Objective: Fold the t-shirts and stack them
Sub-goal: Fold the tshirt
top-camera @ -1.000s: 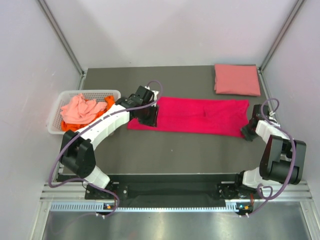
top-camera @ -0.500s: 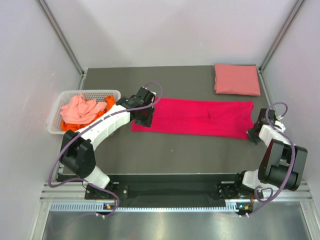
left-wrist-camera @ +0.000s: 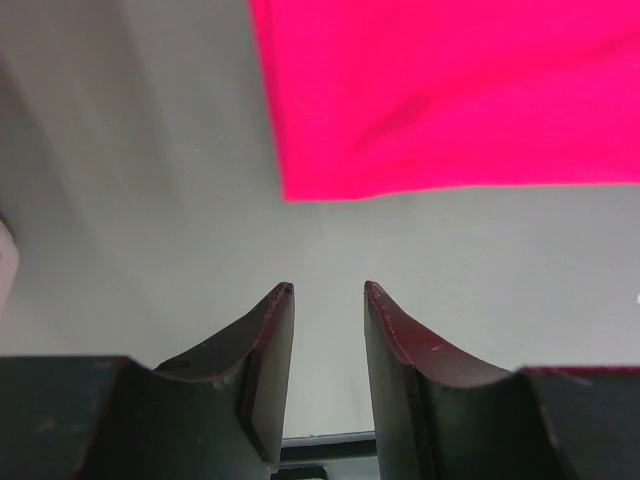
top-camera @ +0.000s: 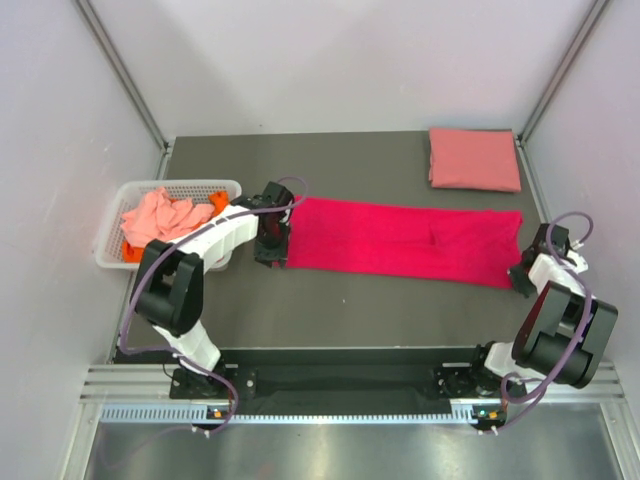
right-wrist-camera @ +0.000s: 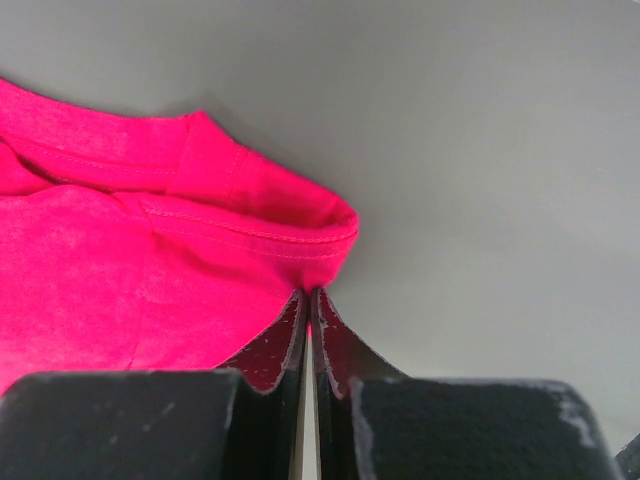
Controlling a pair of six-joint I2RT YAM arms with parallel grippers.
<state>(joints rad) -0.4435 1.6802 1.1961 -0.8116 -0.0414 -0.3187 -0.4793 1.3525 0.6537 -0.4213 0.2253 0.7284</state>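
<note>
The bright magenta-red t-shirt [top-camera: 400, 240] lies stretched in a long band across the middle of the table. My right gripper [top-camera: 522, 276] is shut on its right end, and in the right wrist view the hemmed edge [right-wrist-camera: 250, 225] sits pinched at my closed fingertips [right-wrist-camera: 308, 292]. My left gripper [top-camera: 272, 246] is open and empty just off the shirt's left end. In the left wrist view it [left-wrist-camera: 328, 290] hovers over bare table, with the shirt's corner [left-wrist-camera: 450, 100] a little ahead. A salmon pink t-shirt [top-camera: 474, 159] lies folded at the back right.
A white slotted basket [top-camera: 180, 184] stands at the table's left edge, close to my left arm. It holds a crumpled pale coral shirt [top-camera: 158, 215] and an orange one [top-camera: 215, 207]. Enclosure walls stand close on both sides.
My right gripper has pulled the magenta shirt to the right. My left gripper has come off the shirt's left end and moved left.
</note>
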